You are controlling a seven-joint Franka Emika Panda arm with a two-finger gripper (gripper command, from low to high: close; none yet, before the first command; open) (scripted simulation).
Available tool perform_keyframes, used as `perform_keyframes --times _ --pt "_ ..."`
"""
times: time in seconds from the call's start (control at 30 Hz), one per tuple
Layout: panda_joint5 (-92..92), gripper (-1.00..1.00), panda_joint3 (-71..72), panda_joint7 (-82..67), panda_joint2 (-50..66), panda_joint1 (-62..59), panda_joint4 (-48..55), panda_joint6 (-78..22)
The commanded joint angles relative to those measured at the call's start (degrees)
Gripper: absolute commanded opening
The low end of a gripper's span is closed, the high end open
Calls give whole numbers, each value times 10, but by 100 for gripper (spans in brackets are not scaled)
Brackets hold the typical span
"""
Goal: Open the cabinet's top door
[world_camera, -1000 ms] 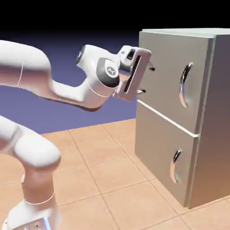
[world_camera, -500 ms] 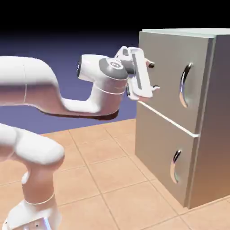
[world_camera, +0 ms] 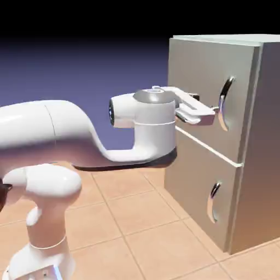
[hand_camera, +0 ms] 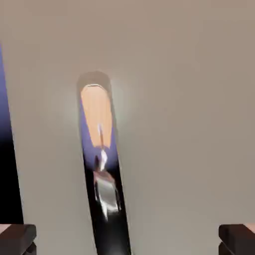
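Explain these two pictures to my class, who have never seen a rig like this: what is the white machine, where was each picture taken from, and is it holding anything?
Both pictures are computer-rendered. The white machine is a robot arm standing on a tiled surface. Its end carries a two-fingered pincer.

The exterior view looks from a fixed camera beside the robot. The arm reaches toward a grey cabinet with two front panels. The pincer lies level, near the top door and its curved chrome handle.

The hand view comes from a camera on the hand. The handle fills the middle, and the dark fingertips sit wide apart at the bottom corners.

The pincer is open and holds nothing. Both doors are shut.
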Motion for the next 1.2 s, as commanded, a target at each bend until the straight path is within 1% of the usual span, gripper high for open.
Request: perform_keyframes --times 0.0,0.03,0.2,0.23,0.27,0.5,0.8,0.97,1.17 --pt "-2 100 -1 -1 0 1 0 0" --pt "-2 100 -1 -1 0 1 0 0" --pt "-21 100 -53 4 28 103 70 -25" --pt "-21 -100 -53 4 28 103 70 -25" --pt "-21 -100 -53 4 28 103 70 -25" --pt "52 -100 60 3 14 -43 -60 -112" --pt "219 -100 243 -31 -55 -208 -215 -224" --pt "335 -100 346 -60 -107 -258 -277 -284" --pt "479 -100 471 -93 -163 -277 -324 -360"
